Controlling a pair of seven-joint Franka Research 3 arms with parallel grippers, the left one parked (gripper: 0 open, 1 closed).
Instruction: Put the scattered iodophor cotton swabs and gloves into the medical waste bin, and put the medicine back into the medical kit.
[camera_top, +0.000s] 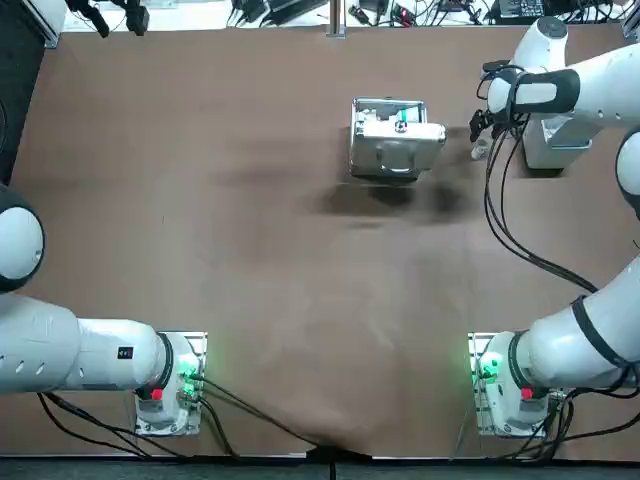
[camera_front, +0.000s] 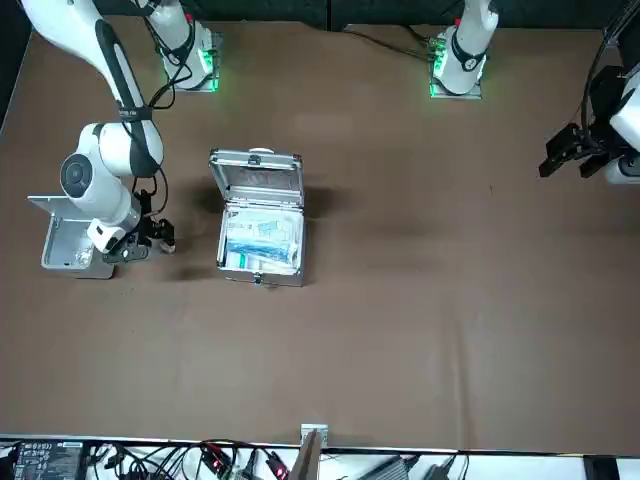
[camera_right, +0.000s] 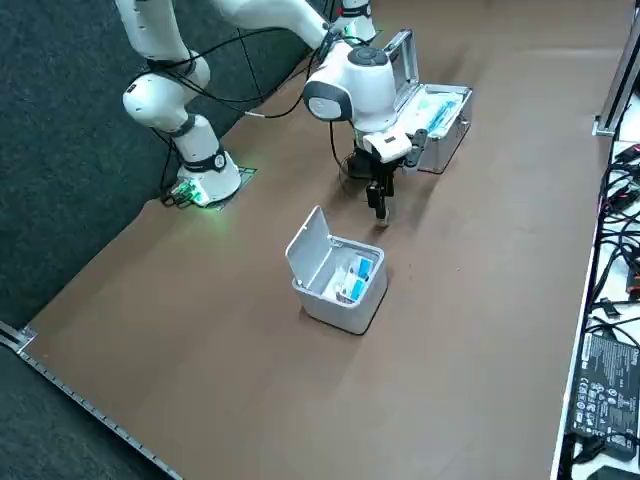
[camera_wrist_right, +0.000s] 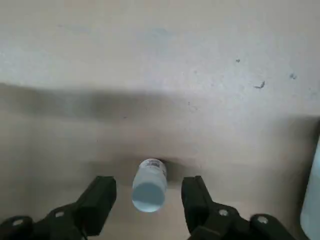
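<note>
A small medicine bottle (camera_wrist_right: 149, 190) with a pale cap stands upright on the brown table. My right gripper (camera_wrist_right: 149, 199) is open, and its dark fingers (camera_wrist_right: 97, 200) flank the bottle with a gap on each side. The gripper (camera_top: 481, 132) hangs low between the open silver medical kit (camera_top: 395, 140) and the white waste bin (camera_top: 555, 150). In the right side view the gripper (camera_right: 380, 205) points down just beyond the bin (camera_right: 335, 270), whose lid is up and which holds blue and white items. The kit (camera_front: 260, 225) shows blue-white packets inside.
The kit's raised lid (camera_right: 402, 60) stands close behind my wrist. The bin's wall (camera_wrist_right: 312, 185) shows pale at the edge of the wrist view. Black cables (camera_top: 510, 230) trail from the right arm across the table. Bare brown tabletop (camera_top: 250, 250) spreads toward the parked left arm.
</note>
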